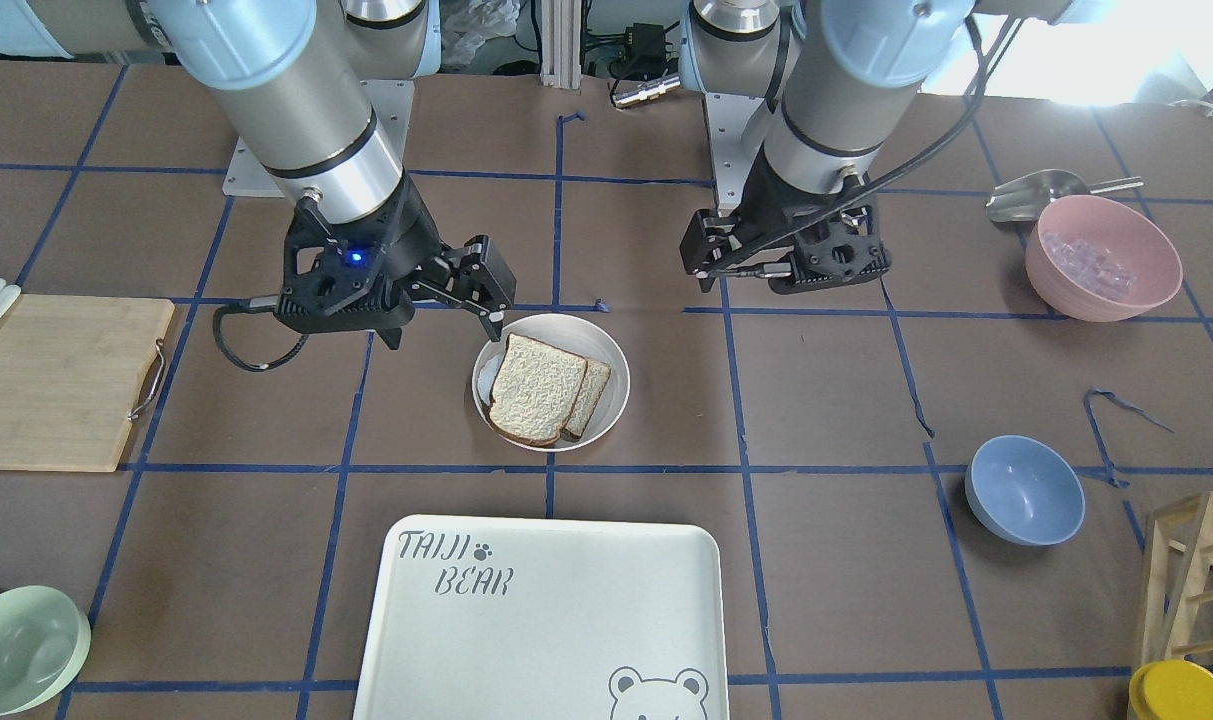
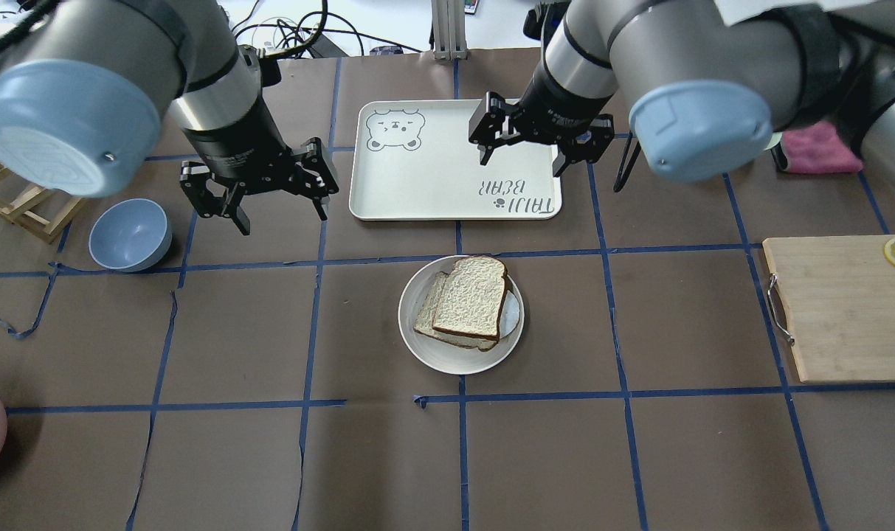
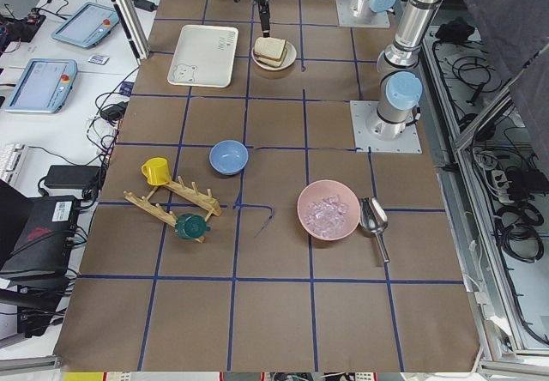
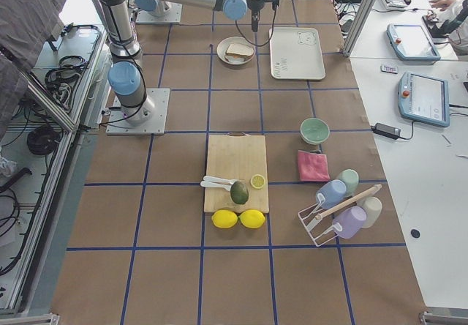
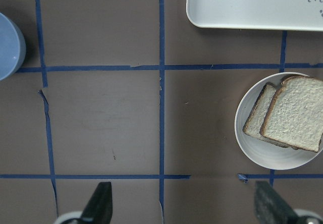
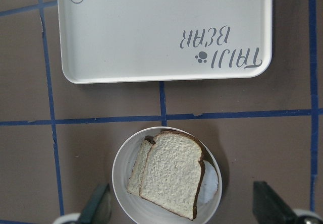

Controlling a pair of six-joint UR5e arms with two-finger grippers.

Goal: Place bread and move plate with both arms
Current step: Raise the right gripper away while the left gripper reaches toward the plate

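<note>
We are seeing the bread (image 2: 471, 295) already lying on the plate (image 2: 421, 354), its domed slice resting on top of a squarer slice (image 2: 427, 311). So we are judging the placing done and the plate move in hand. Our left gripper (image 2: 281, 217) is hanging well to one side and our right gripper (image 2: 524, 164) above and near the plate. Both have their fingers spread wide and are holding nothing. Next we are probably needing the left one to descend onto the rim edge and lift evenly, perhaps toward the bear-printed tray (image 2: 432, 199).
</note>
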